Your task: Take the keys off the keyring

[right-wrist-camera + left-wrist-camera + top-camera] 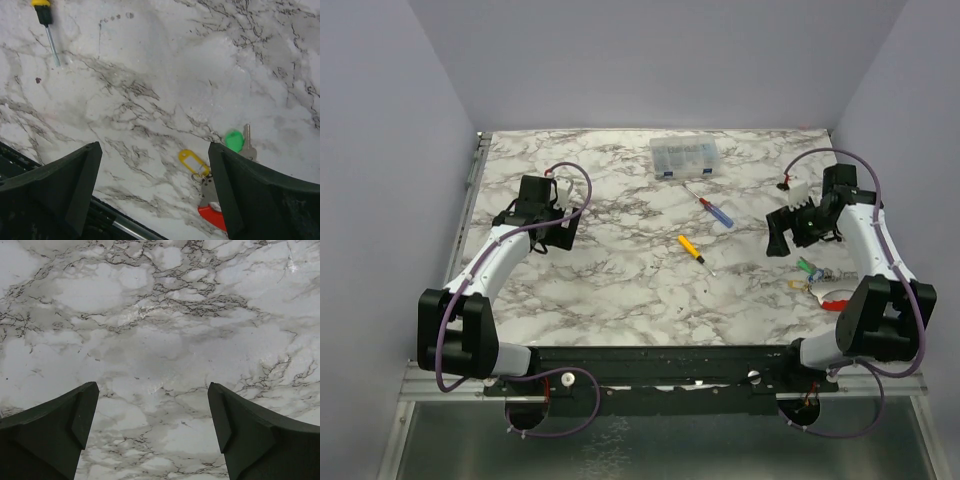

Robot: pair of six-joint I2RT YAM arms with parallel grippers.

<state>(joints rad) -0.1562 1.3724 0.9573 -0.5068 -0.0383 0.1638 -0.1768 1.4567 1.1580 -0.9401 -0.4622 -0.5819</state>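
The keys [810, 272] lie in a small bunch on the marble table at the right, near the right arm's base. The right wrist view shows a yellow tag [192, 161], a green-headed key [234, 140] and a red piece [212, 216] joined at a small metal keyring [199, 176]; my right finger partly hides them. My right gripper [779, 238] is open and empty, above the table to the left of the bunch. My left gripper [560, 226] is open and empty over bare marble at the left. The blue head shows only in the top view.
A clear plastic parts box [686, 157] stands at the back centre. A red-and-blue-handled screwdriver [712, 209] and a yellow-handled screwdriver [691, 249] lie mid-table; the yellow one also shows in the right wrist view [45, 20]. The table's near edge [115, 225] lies well to the near side of the right gripper.
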